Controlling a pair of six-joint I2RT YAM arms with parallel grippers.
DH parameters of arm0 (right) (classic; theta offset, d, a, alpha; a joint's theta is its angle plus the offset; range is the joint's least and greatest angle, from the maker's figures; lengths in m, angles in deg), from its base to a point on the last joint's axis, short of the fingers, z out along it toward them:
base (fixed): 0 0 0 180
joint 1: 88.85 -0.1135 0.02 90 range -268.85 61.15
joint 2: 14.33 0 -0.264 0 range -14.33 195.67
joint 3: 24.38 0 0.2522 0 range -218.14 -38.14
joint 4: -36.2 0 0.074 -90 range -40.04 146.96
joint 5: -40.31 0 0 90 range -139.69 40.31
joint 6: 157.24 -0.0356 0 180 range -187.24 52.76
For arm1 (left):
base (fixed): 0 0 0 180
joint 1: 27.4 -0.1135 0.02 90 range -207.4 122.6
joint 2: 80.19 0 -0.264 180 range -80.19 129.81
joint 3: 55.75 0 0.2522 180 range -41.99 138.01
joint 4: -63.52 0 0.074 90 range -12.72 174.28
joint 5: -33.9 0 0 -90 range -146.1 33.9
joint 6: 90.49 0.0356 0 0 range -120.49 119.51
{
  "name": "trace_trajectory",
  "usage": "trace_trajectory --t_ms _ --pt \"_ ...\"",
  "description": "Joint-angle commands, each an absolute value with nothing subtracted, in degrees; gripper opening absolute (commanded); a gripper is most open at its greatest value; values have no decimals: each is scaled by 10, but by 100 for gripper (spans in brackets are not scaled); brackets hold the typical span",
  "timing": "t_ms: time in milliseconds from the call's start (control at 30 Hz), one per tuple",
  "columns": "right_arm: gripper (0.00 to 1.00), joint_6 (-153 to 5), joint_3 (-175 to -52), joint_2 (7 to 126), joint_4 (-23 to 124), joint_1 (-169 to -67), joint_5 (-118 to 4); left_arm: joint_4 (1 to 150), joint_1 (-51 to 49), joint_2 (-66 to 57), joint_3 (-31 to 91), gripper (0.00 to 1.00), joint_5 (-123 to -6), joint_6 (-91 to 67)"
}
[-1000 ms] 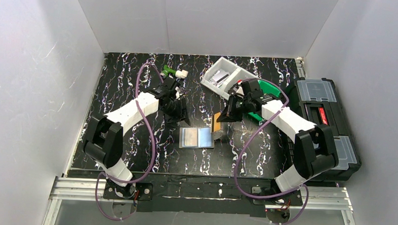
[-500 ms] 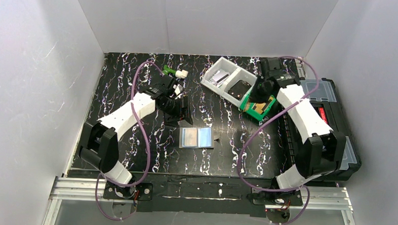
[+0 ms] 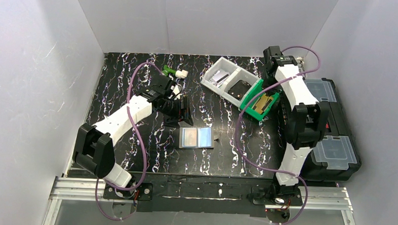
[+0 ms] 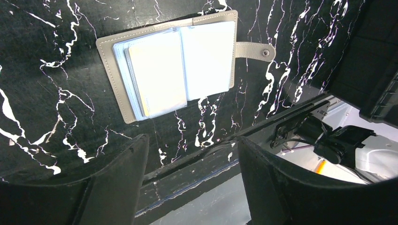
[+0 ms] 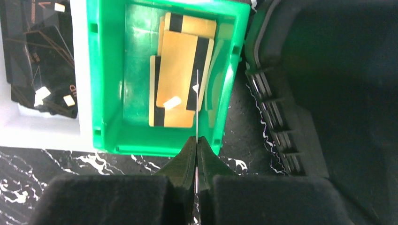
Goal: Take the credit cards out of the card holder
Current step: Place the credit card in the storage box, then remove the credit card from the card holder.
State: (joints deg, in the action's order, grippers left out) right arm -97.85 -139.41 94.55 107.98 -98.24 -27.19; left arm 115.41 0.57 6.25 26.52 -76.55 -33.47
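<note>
The card holder (image 3: 196, 138) lies open on the black marbled table, its snap strap to the right. A pale credit card (image 4: 157, 77) fills its left sleeve; the right sleeve (image 4: 209, 51) shines blank. My left gripper (image 3: 183, 111) hovers just behind the holder, open and holding nothing (image 4: 192, 140). Far back on the right, my right gripper (image 3: 265, 82) hangs above the green bin (image 3: 248, 98). In the right wrist view it (image 5: 197, 138) is shut on a thin credit card (image 5: 197, 93), seen edge-on.
Orange cards with black stripes (image 5: 176, 82) lie stacked in the green bin (image 5: 105, 70). A white two-part bin (image 3: 225, 78) with dark cards stands left of it. A black toolbox (image 3: 328, 123) lines the right edge. A small green and white piece (image 3: 174, 72) lies at the back.
My right arm has swung from beside the card holder back and right to above the green bin, still shut on the card. The left gripper has opened wider and stayed behind the holder.
</note>
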Motion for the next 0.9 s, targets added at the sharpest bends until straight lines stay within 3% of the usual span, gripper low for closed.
trace_trajectory --t_ms 0,167,533,867 --pt "1 -960 -1463 983 1112 -980 -234 1158 4 29 251 68 -776 -328" --pt "1 -958 -1493 1020 1127 -978 -241 1159 4 25 248 68 -774 -331" --pt "57 -955 -1490 979 1125 -985 -330 1164 4 26 251 68 -770 -330" --pt "70 -975 -1381 864 1069 -1019 -438 1171 4 29 256 69 -757 -332"
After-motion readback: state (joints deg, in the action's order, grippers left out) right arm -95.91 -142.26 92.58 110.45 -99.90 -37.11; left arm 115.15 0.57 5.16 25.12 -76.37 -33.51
